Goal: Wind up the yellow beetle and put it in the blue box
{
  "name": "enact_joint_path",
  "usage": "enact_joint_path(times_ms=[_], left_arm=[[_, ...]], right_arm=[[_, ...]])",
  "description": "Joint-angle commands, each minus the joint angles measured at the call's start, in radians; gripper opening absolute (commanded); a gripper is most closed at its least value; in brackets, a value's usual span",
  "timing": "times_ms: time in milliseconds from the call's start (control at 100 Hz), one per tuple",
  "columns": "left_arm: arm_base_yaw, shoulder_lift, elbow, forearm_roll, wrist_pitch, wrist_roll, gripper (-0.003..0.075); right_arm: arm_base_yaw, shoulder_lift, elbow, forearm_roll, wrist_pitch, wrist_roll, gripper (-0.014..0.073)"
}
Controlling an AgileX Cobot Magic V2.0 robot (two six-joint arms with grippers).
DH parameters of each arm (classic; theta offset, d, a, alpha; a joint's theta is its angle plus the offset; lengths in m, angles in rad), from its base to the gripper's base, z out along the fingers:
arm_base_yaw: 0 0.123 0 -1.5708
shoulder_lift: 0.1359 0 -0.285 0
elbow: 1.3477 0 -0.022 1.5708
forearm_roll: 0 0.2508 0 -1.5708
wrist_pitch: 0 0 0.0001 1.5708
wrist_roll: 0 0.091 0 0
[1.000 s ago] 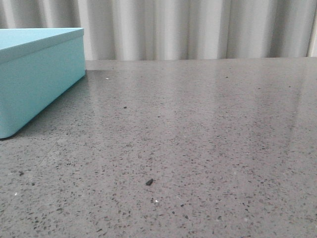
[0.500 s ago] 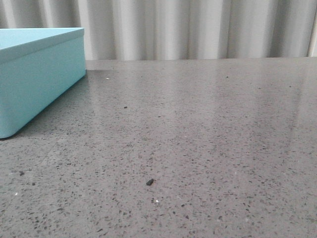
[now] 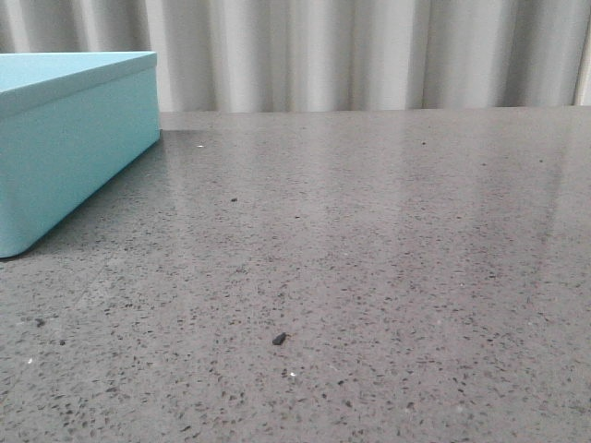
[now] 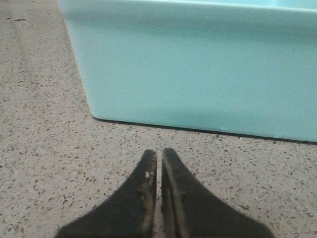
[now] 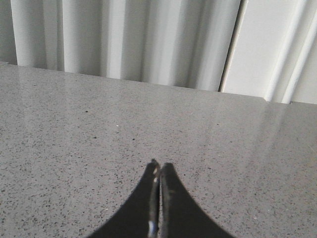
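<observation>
The blue box (image 3: 65,157) stands on the grey speckled table at the far left of the front view. In the left wrist view its plain side (image 4: 198,64) fills the space just beyond my left gripper (image 4: 159,152), which is shut and empty, low over the table and a short way from the box. My right gripper (image 5: 160,166) is shut and empty over bare table. Neither gripper shows in the front view. The yellow beetle is out of view in every frame.
A white pleated curtain (image 3: 369,51) hangs behind the table's far edge and also shows in the right wrist view (image 5: 124,39). A small dark speck (image 3: 279,339) lies on the table near the front.
</observation>
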Motion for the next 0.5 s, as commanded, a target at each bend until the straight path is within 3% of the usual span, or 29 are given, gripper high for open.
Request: enact_joint_path(times_ms=[0, 220, 490], left_arm=[[0.004, -0.033, 0.026, 0.0, -0.045, -0.008, -0.0021], [0.004, -0.033, 0.026, 0.0, -0.045, -0.008, -0.0021], [0.004, -0.033, 0.026, 0.0, -0.045, -0.008, -0.0021]], right_arm=[[-0.001, 0.006, -0.028, 0.0, -0.076, -0.008, -0.0064], [-0.008, -0.045, -0.02, -0.007, -0.087, -0.008, -0.0064], [-0.008, -0.08, 0.163, -0.002, -0.3, 0.027, -0.0064]])
